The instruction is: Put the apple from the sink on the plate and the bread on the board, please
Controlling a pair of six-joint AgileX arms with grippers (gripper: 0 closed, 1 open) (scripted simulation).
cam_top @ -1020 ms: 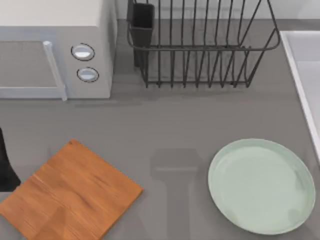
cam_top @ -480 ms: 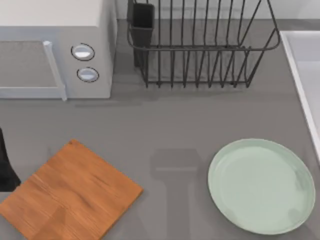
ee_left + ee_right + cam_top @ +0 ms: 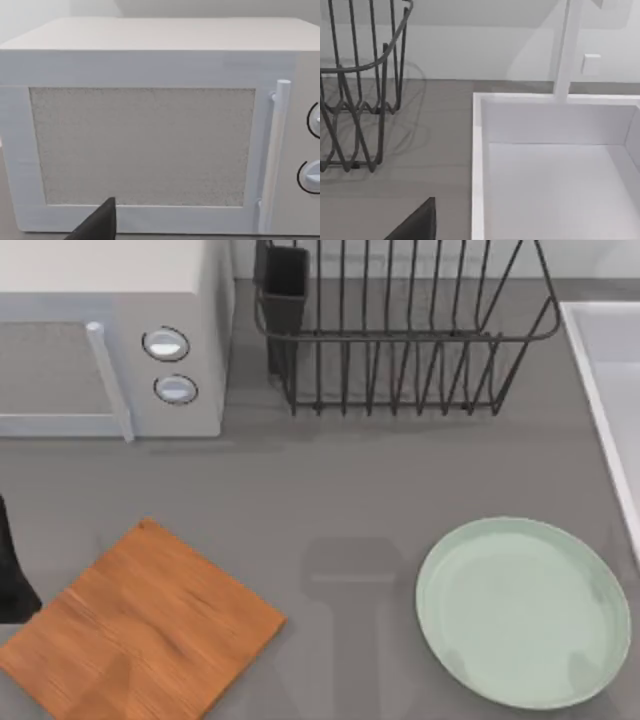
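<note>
The mint-green plate [image 3: 523, 612] lies at the near right of the table with nothing on it. The orange-brown board [image 3: 145, 625] lies bare at the near left, turned at an angle. The white sink [image 3: 597, 390] runs along the right edge, and the right wrist view looks into its pale basin [image 3: 478, 150]. The apple and the bread are out of view. A dark tip of my right gripper [image 3: 417, 222] sits low in the right wrist view, short of the sink's rim. A dark tip of my left gripper [image 3: 100, 224] hangs in front of the microwave door.
A white microwave [image 3: 110, 340] stands at the back left, its door [image 3: 142, 145] shut. A black wire dish rack [image 3: 400, 335] stands at the back middle. A dark part of my left arm [image 3: 10, 575] shows at the left edge. Grey counter lies between board and plate.
Faint shadows on the plate have drifted toward its near edge. Nothing else has moved.
</note>
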